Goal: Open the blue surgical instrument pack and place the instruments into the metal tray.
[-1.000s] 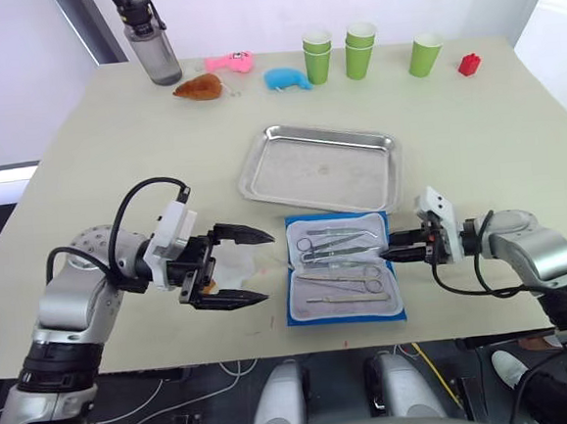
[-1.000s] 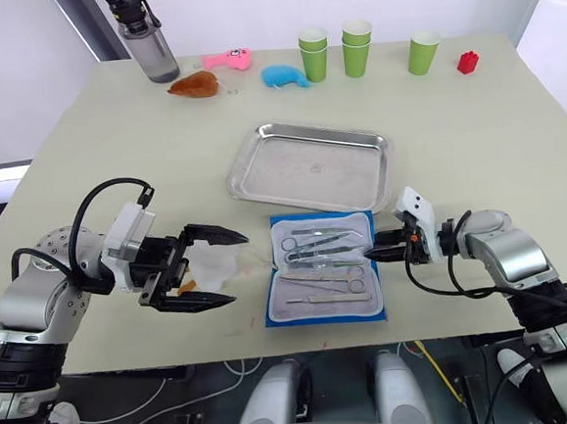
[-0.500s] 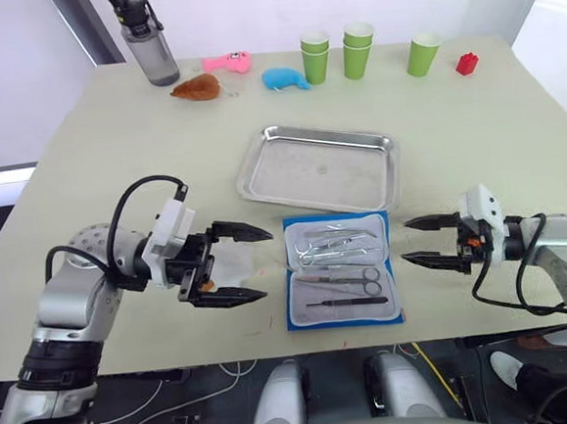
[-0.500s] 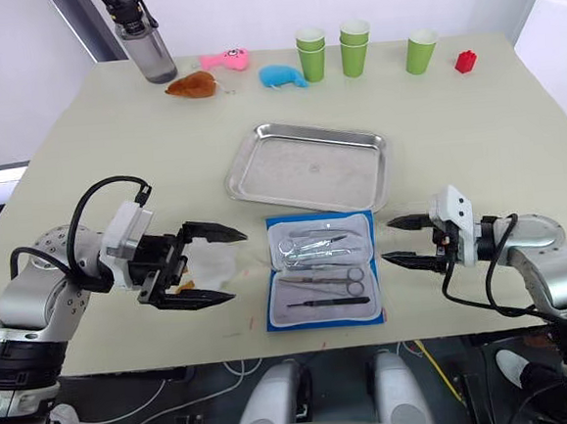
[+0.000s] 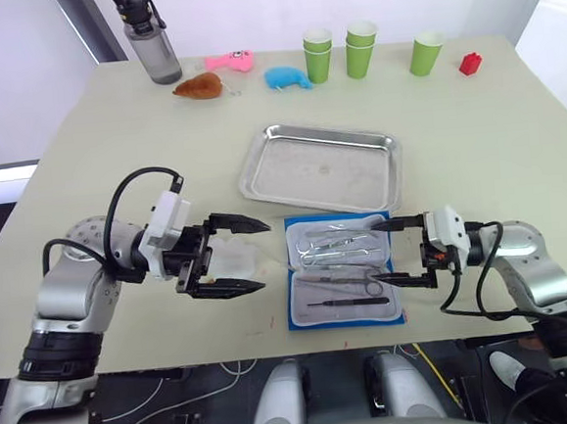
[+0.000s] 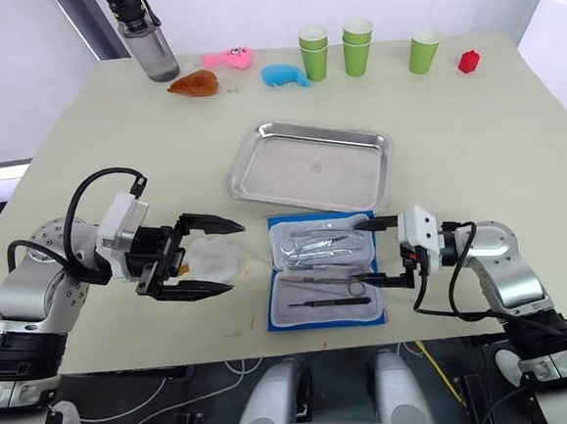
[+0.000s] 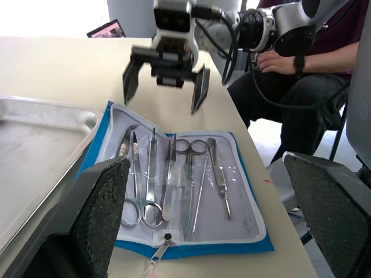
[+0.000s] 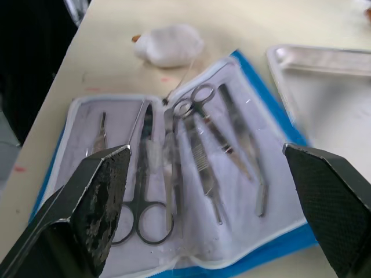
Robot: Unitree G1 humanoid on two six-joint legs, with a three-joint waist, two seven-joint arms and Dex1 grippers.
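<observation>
The blue surgical instrument pack [image 5: 299, 309] lies open near the table's front edge, white lining up. Several silver instruments [image 5: 338, 253] sit in its pockets: ring-handled scissors, forceps and tweezers [image 8: 200, 136]. Just behind it lies the metal tray [image 5: 321, 168] with nothing in it. My right gripper [image 5: 373, 254] is open, its fingers reaching over the pack's right edge with nothing between them; the left wrist view shows the right gripper [image 7: 165, 87] from across the pack [image 7: 255, 243]. My left gripper [image 5: 265, 256] stands open to the left of the pack.
A white wad [image 5: 232, 260] lies below my left fingers on the table. Along the back edge stand a grey bottle [image 5: 149, 41], a brown toy [image 5: 199, 86], a pink toy [image 5: 229, 61], a blue whale toy [image 5: 286, 78], green cups [image 5: 359, 49] and a red block [image 5: 469, 63]. A person [image 7: 290, 63] sits beside my right arm.
My right gripper opened wide, drew back to the right, then came back over the pack's right edge. The left gripper barely moved and stays open.
</observation>
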